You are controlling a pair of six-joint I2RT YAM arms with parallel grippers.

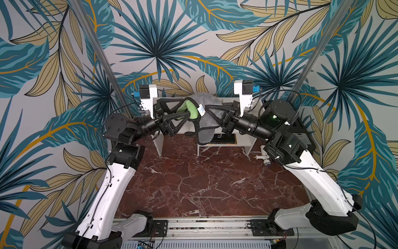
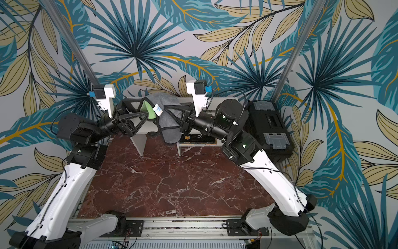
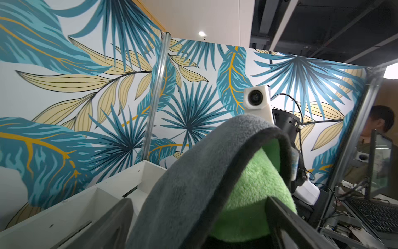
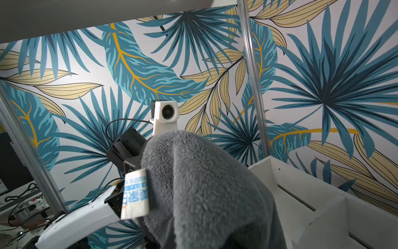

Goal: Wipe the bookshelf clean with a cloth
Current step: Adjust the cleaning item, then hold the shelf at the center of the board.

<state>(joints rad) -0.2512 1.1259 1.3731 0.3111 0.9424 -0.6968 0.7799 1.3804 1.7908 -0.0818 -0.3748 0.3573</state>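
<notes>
Left gripper [image 1: 187, 106]: jaws spread wide, released. The cloth [image 1: 206, 129], grey outside and green inside, has a green fold lying between the fingers [image 3: 290, 220] and resting on the lower one. Nothing is pinched there.

Right gripper [image 1: 207, 110]: jaws closed, tips buried in the cloth, which hangs from that point, so this arm carries it. In the right wrist view the fabric [image 4: 204, 183] hides the pinch itself. The tag [image 4: 135, 194] dangles on the side facing the left gripper.

Both grippers meet tip to tip in the air over the front of the bookshelf [image 1: 159, 143]. The cloth is draped over both, and its loose end hangs down in front of the shelf's middle. In both top views that end overlaps the left end of the lower cubby [image 1: 219, 147]; I cannot tell whether it touches.

The bookshelf stands at the far edge of the red marble tabletop [image 1: 204, 183], roughly centred. A black toolbox [image 2: 269, 129] sits at the far right corner, just beside the shelf and behind the right arm.
</notes>
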